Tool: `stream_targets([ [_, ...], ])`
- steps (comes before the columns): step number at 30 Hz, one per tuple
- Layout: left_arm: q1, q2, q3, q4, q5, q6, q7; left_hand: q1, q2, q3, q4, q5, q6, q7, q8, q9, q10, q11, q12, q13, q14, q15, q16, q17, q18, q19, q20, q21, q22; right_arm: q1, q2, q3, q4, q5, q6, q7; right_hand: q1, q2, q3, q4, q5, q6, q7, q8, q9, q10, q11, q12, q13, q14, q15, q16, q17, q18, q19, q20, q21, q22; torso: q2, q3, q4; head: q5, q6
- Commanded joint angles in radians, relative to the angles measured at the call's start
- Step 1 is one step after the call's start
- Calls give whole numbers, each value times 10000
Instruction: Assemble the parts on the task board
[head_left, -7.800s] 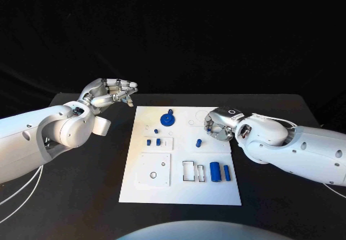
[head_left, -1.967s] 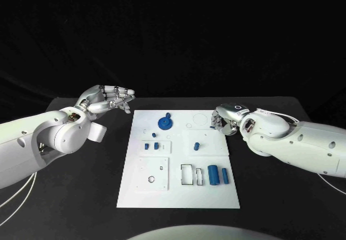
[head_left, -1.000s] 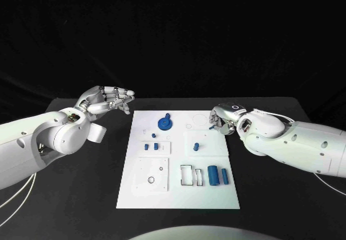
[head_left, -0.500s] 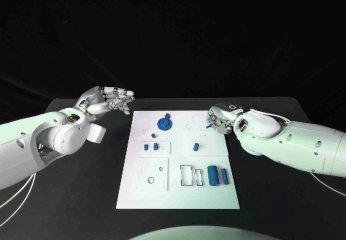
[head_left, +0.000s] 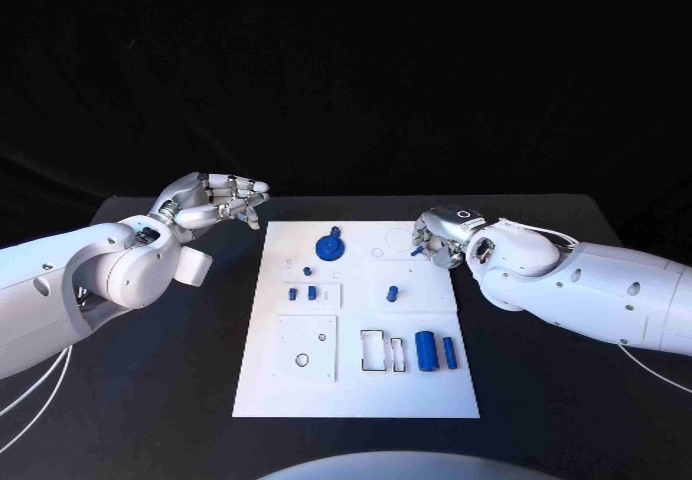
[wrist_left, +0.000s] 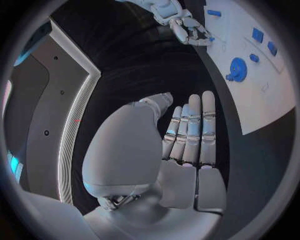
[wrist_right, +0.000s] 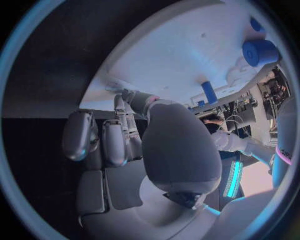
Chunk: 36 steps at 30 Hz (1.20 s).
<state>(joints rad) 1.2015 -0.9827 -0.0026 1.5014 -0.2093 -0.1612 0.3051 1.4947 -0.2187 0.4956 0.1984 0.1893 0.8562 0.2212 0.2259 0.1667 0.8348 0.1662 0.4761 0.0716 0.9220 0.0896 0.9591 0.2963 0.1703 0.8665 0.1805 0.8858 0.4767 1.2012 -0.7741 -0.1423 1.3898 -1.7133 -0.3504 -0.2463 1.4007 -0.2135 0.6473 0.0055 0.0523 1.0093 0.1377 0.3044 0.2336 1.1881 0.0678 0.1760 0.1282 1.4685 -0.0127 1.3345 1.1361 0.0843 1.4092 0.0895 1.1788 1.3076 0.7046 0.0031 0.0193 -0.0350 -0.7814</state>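
The right hand (head_left: 437, 240) is hovering at the task board's (head_left: 361, 390) far right edge — grasp undeterminable — and should be descending squarely, slowly.

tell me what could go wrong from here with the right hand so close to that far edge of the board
1. The right hand sits at the task board's far right edge, and whether it holds a small blue piece cannot be told; if so, that piece could drop off the board.
2. Its arm hangs over the black table, right of the board, so a careless sweep might knock the upright blue peg or the blue cylinder.
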Motion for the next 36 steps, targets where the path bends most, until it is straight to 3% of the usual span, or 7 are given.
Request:
stream_targets([
  [1, 5, 6, 5, 14, 10, 153, 7, -66, 35, 23, -11, 22, -49, 78, -33, -5, -68, 1, 43, -15, -64, 21, -40, -15, 136, -40, 14, -37, -8, -7, -23, -2, 51, -135, 172, 14, -52, -55, -16, 22, -32, 62, -20, 53, 18, -81, 47, -44, -9, 122, 44, 43, 13, -23, -10, 34, -82, 987, -1, 5, -8, 5, -9],
  [11, 5, -1, 4, 12, 10, 172, -33, -81, 49, 38, -15, 20, -47, 79, -34, -4, -72, 2, 45, -15, -63, 22, -45, -15, 136, -41, 14, -37, -8, -8, -117, -2, 156, -122, 498, 14, -342, -293, -211, 144, -27, -13, -42, -4, 17, -193, 61, -70, -1, 80, 65, -27, -112, 15, -106, 61, -307, 911, -5, 13, -6, -9, -5],
  [36, 5, 4, 2, 2, -2, 164, -74, -102, 47, 48, -28, 12, -54, 81, -40, -5, -85, 5, 46, -18, -64, 24, -52, -17, 136, -43, 16, -40, -9, -7, 57, -2, -14, -203, 788, -142, -485, -284, -297, 324, -13, -162, 14, -185, -29, -163, 65, 196, 133, 61, 72, -40, -136, 21, -116, 75, -365, 908, 0, -17, 19, -55, 13],
])
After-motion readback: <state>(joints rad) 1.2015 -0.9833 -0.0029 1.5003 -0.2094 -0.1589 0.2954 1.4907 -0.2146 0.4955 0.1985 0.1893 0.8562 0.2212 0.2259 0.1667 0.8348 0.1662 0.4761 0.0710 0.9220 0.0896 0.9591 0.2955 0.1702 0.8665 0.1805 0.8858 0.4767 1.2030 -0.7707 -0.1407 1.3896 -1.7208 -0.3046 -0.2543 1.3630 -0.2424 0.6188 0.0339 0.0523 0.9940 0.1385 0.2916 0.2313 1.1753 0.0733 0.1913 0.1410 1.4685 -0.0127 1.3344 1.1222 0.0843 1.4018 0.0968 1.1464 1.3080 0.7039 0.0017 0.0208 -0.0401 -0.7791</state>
